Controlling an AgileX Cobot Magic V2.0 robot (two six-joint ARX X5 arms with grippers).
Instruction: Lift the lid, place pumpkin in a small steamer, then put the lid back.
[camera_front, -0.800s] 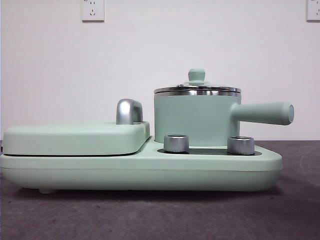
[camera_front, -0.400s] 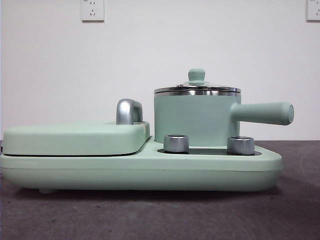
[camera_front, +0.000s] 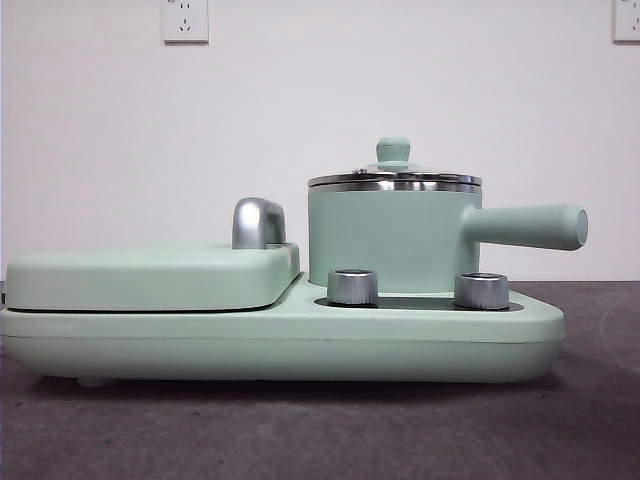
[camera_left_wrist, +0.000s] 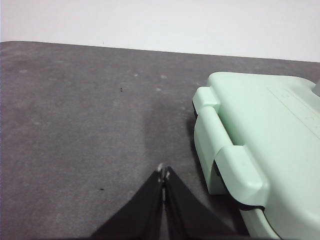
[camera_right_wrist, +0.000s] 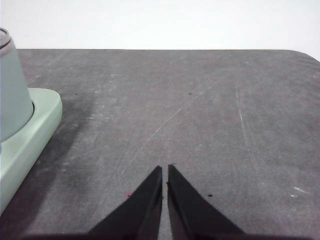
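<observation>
The small steamer (camera_front: 390, 238), a mint-green pot with a long side handle, stands on the right of the cooker base (camera_front: 280, 345) in the front view. The glass lid (camera_front: 394, 177) with its mint knob sits on the pot. A sliver of the steamer (camera_right_wrist: 11, 95) shows in the right wrist view. The pumpkin is out of view. My left gripper (camera_left_wrist: 163, 173) is shut and empty over bare table beside the griddle cover (camera_left_wrist: 260, 135). My right gripper (camera_right_wrist: 165, 170) is shut and empty over the grey table, apart from the base.
The flat mint griddle cover (camera_front: 150, 277) with a steel handle (camera_front: 258, 222) fills the base's left half. Two steel dials (camera_front: 353, 286) sit in front of the pot. A white wall stands behind. Grey table (camera_right_wrist: 200, 110) spreads beside the base.
</observation>
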